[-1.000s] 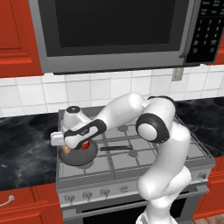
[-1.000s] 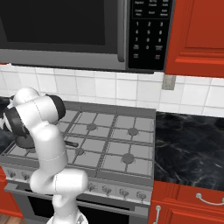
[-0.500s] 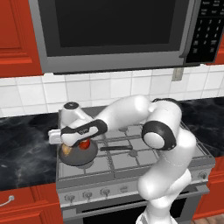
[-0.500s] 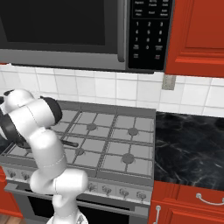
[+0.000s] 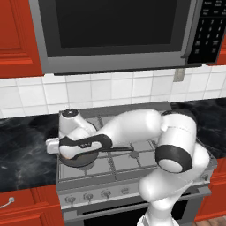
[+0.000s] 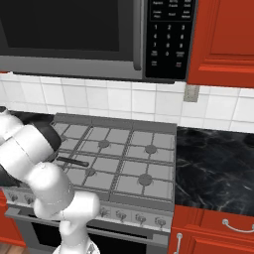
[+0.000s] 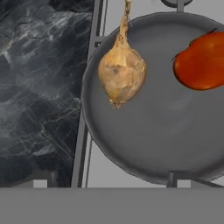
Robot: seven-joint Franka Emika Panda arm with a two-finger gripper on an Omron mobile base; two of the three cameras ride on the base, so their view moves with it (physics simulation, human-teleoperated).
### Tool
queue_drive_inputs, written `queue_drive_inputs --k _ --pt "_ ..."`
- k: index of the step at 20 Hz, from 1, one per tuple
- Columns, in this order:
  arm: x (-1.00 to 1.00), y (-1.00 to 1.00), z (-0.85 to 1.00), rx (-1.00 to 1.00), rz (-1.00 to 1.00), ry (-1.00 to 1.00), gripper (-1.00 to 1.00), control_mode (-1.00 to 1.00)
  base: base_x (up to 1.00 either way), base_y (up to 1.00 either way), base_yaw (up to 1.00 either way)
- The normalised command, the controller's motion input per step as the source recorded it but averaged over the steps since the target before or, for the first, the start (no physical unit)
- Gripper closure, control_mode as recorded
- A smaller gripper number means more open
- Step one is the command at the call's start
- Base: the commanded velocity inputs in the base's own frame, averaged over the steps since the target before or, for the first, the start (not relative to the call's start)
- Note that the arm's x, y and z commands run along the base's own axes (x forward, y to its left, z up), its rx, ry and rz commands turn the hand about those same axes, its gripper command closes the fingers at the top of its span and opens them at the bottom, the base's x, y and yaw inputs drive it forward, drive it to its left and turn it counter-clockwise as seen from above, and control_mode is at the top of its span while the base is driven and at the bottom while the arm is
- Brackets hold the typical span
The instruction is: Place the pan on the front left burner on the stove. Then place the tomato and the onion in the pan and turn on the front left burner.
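One pan (image 7: 148, 131), one onion (image 7: 121, 74), one tomato (image 7: 200, 61), all counted in the hand view. Both foods lie inside the pan, apart from each other, onion toward the rim nearest the black marble surface (image 7: 39, 87), tomato at the view's right edge, partly cut off.

Onion: tan-yellow bulb, mottled skin, long axis running up-down in the hand view, thin stalk pointing to the top of that view and reaching over the pan rim. Tomato: glossy red-orange, roundish, small dark stem mark on its upper edge.

Pan: round, shallow, dark grey, plain flat bottom. It sits at the front left of the stove (image 5: 132, 165), on the grate just beside the surface. In the left base view the pan (image 5: 81, 160) is mostly hidden under the hand; its long thin black handle (image 5: 115, 149) points right, across the stove, lying roughly level. The handle also shows in the right base view (image 6: 73, 160).

End effector (image 5: 73, 152) hangs above the pan; fingertips visible at the bottom of the hand view, standing wide open.

One row of knobs (image 5: 105, 193) along the stove front.
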Motion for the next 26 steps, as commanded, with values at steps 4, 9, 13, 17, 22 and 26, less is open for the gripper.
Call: queue_drive_inputs --k 4,9,13,17,22,26 --pt "-0.62 0.0 0.03 0.0 -0.01 -0.08 -1.0 -1.0 0.0 0.0 0.0" --pt "-0.58 0.0 0.02 0.01 -0.01 -0.14 -1.0 -1.0 0.0 0.0 0.0" --pt "-0.56 0.0 0.0 0.03 0.0 -0.24 -1.0 -1.0 0.0 0.0 0.0" --pt "-0.47 0.0 0.0 0.03 0.0 -0.24 -1.0 -1.0 0.0 0.0 0.0" --pt "-0.32 0.0 -0.08 0.0 0.0 -0.18 -1.0 -1.0 0.0 0.0 0.0" --pt "-0.32 0.0 -0.07 0.04 0.0 -0.18 -1.0 -1.0 0.0 0.0 0.0"
